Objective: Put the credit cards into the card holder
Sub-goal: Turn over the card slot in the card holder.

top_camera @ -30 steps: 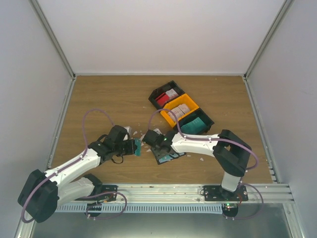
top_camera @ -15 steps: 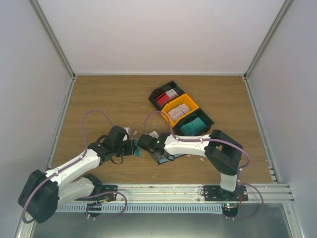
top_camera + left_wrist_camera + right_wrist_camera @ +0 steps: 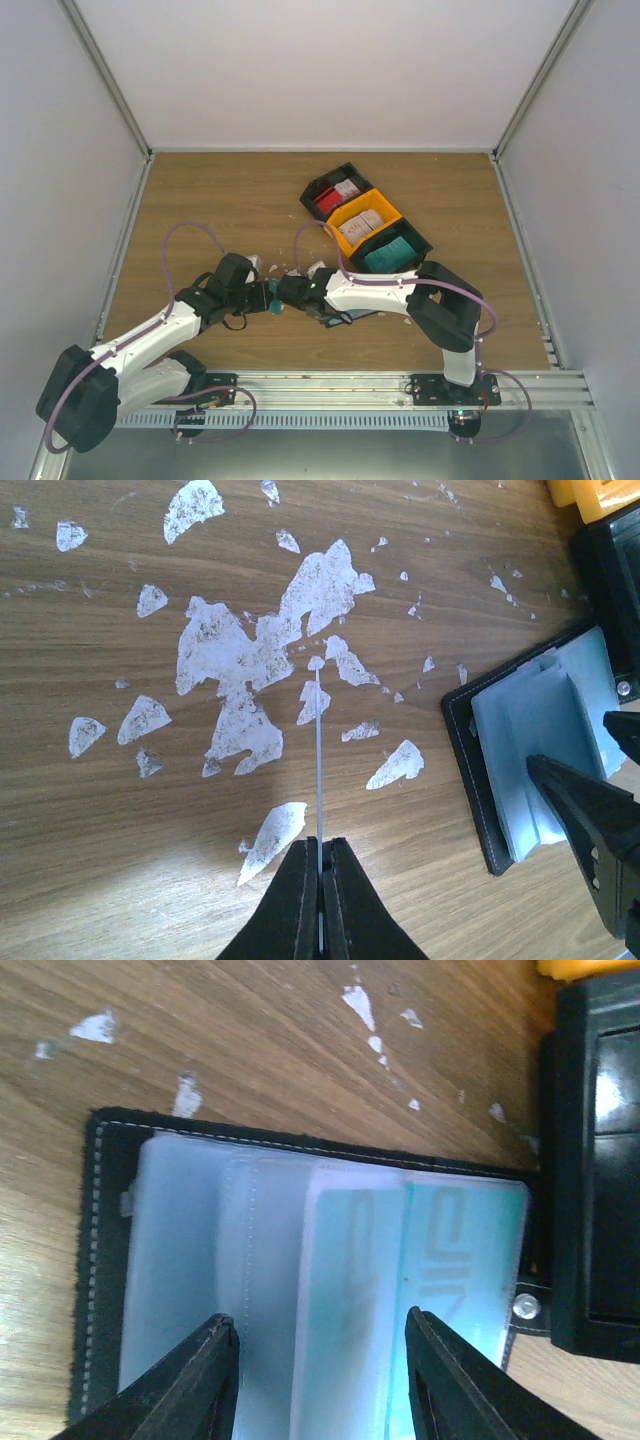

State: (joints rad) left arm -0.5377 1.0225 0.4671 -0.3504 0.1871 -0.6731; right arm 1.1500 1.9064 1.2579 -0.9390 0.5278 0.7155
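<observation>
Surface: wooden tabletop [image 3: 220, 190].
Left gripper [image 3: 320, 845]: clamped on thin teal plastic card [image 3: 276, 302].
Right gripper [image 3: 320, 1330]: jaws apart, narrowing, newly moved over opened black folding card holder [image 3: 270, 1260]; insertion pending.

Card holder [image 3: 200, 1250] open, teal card [image 3: 400, 1250] sleeved, second card [image 3: 319, 770] held edge-on

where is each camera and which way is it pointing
Top external: above and behind the bases, looking down on the table; both arms show, left gripper and right gripper nearly meeting.
Left wrist: on the left arm, looking down along its fingers, shut on an edge-on credit card.
Right wrist: on the right arm, looking down between its open fingers at the open card holder.
Shared: both wrist views show the card holder.
</observation>
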